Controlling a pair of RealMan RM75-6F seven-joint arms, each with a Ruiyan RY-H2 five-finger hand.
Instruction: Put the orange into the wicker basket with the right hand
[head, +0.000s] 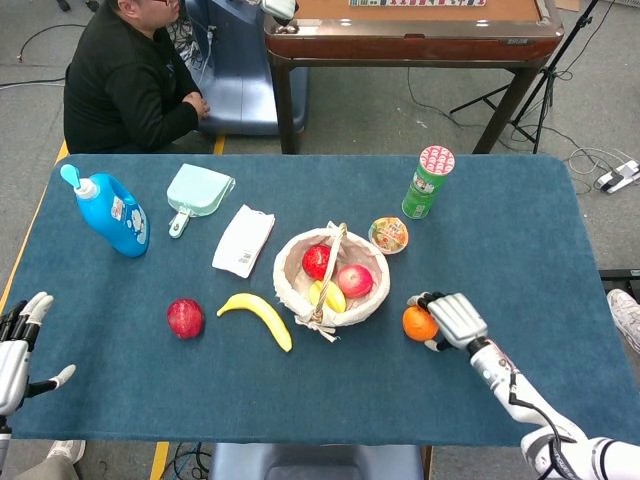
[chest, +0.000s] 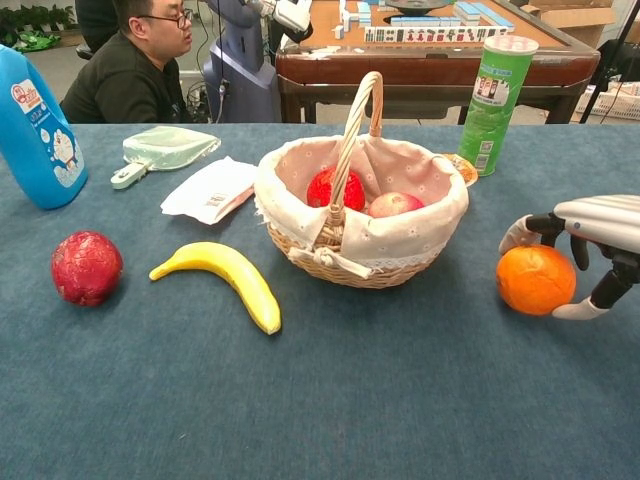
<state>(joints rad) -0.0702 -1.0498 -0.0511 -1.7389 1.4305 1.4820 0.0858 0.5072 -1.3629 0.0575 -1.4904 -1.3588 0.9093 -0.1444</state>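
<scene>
The orange sits on the blue table just right of the wicker basket. My right hand is cupped against the orange's right side, fingers arched over its top and far side, thumb low beside it on the table. The fingers are still spread and I see no firm grip. The basket holds a red fruit, an apple and something yellow. My left hand lies open at the table's front left corner, holding nothing.
A banana and a dark red fruit lie left of the basket. Behind it are a small food cup, a green canister, a white packet, a dustpan and a blue bottle. A person sits beyond the table.
</scene>
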